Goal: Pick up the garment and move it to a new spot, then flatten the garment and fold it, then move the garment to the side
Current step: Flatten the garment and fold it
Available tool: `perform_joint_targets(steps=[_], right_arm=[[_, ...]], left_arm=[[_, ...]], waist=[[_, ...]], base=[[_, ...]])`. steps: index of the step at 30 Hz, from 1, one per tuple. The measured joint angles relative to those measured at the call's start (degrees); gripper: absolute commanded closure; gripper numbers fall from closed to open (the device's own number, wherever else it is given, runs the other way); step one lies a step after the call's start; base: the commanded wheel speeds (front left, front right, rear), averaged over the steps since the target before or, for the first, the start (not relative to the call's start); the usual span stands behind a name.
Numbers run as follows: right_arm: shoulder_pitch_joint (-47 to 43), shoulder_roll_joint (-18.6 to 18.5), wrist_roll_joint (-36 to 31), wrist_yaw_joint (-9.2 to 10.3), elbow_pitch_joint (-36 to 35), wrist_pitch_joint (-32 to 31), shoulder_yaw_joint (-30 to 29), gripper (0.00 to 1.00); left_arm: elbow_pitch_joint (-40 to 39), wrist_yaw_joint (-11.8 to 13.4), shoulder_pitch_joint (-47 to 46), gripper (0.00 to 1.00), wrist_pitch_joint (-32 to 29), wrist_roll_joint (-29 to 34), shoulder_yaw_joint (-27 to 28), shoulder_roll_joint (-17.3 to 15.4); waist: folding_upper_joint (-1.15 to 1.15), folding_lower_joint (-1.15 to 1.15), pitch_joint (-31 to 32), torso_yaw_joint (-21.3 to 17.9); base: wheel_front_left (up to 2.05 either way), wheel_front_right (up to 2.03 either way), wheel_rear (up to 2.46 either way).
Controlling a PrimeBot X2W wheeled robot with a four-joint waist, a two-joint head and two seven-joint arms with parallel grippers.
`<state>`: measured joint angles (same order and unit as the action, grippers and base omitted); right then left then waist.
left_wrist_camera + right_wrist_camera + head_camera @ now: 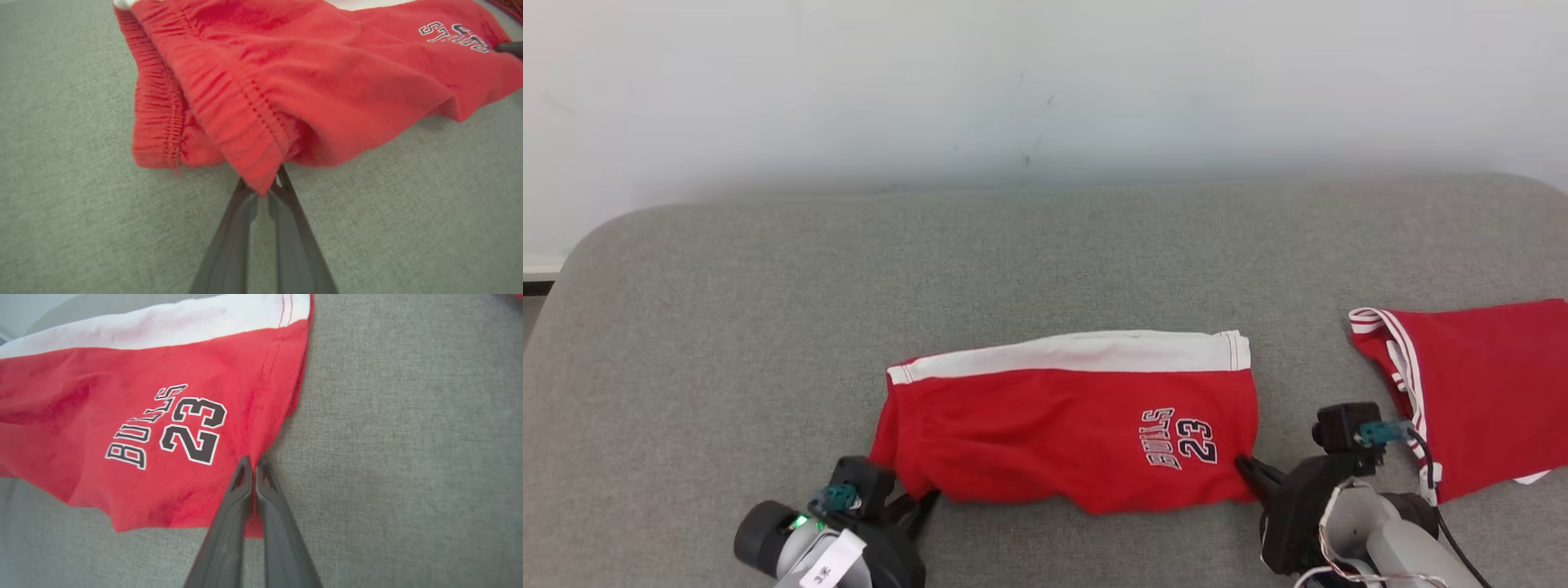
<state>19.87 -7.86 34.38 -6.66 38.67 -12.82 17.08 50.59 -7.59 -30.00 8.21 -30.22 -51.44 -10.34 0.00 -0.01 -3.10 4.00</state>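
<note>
Two red garments lie on our grey cushion (pixel 1045 261): red shorts (pixel 1062 425) at centre, our left hand (pixel 269 188) and right hand (pixel 253 463) each pinching one end; a second garment (pixel 1486 392) lies far right.

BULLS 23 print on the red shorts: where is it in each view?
Head view: BULLS 23 print centre-right, on the red shorts.
Left wrist view: print top right, partly visible.
Right wrist view: print left of centre.
Shared landmark: the right gripper, shut on the hem beside the print.
</note>
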Motion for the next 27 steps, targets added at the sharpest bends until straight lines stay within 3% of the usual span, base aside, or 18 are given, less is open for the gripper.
perform_joint_targets(steps=[6,13,17,18,19,20,21,27], right_arm=[[-4.21,-1.42,0.33,-0.1,-6.32,0.98,-0.55,1.0],[-6.56,-3.43,0.33,1.72,-14.19,1.68,-2.43,1.0],[-7.98,-4.15,0.32,2.74,-16.88,0.05,-2.3,1.0],[-8.47,-4.19,0.32,3.12,-17.16,-0.48,-2.25,1.0],[-8.99,-4.21,0.31,3.25,-17.55,-0.99,-2.05,0.83],[-9.42,-4.22,0.3,3.71,-18.02,-1.38,-1.87,0.55],[-9.8,-4.24,0.3,3.97,-18.55,-1.53,-1.88,0.0],[-10.23,-4.97,0.14,5.76,-20.92,-4.42,-1.78,0.0]], left_arm=[[-1.26,0.0,1.72,0.95,-0.03,-0.08,-1.38,-2.78],[-3.0,0.0,1.86,0.96,-0.58,-0.29,-2.04,-4.5],[-4.13,0.0,1.85,0.85,-1.59,-0.45,-3.35,-5.0],[-4.37,0.0,1.86,0.76,-1.89,-0.52,-3.59,-5.13],[-4.65,0.0,1.87,0.68,-2.21,-0.62,-3.76,-5.3],[-4.93,0.0,1.87,0.55,-2.25,-0.66,-3.94,-5.47],[-5.17,0.0,1.87,0.0,-2.61,-0.73,-4.08,-5.6],[-6.3,0.0,1.99,0.0,-4.41,-1.19,-5.0,-6.54]], waist=[[0.0,0.0,0.88,-0.57],[0.0,0.01,1.85,-1.06],[0.0,0.01,1.93,-1.11],[0.01,0.01,1.92,-1.1],[0.0,0.01,1.9,-1.09],[0.0,0.01,1.86,-1.07],[0.01,0.01,1.81,-1.06],[0.0,0.01,1.26,-0.78]], base=[[0.0,0.0,0.0],[0.0,0.0,0.0],[0.0,0.0,0.0],[0.0,0.0,0.0],[0.0,0.0,0.0],[0.0,0.0,0.0],[0.0,0.0,0.0],[0.0,0.0,0.0]])
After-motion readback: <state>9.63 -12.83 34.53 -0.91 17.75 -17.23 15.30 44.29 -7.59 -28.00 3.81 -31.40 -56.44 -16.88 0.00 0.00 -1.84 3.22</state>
